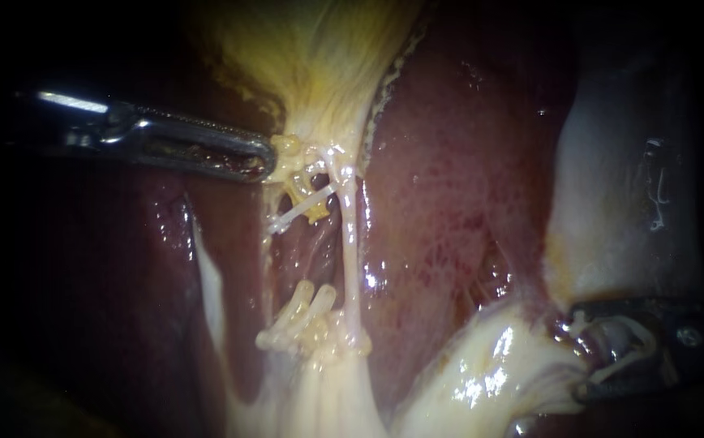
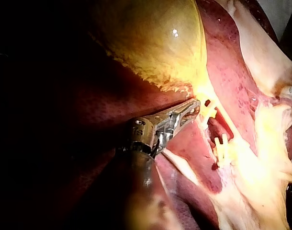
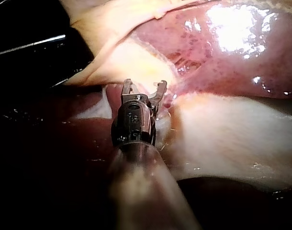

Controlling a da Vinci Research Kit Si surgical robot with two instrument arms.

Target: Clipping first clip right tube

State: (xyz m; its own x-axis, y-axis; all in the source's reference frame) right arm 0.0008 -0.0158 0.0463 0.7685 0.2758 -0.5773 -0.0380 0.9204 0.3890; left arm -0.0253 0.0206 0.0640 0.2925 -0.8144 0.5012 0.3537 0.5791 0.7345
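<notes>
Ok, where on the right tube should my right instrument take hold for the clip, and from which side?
Probably the bare middle stretch of the right tube. It runs taut and straight, a dark gap beside it, so jaws set crosswise could straddle it. Come from the liver side with the right instrument, its jaws open; the left instrument and clips crowd the other side.

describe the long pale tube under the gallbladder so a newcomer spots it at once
Find the yellow gallbladder at the top of the endoscope view; pale strands hang from its narrow end over the dark red liver. The glossy whitish tube runs straight down to a knobbly pale clump, the longest, most upright of them, right of a short slanted white strand.
</notes>
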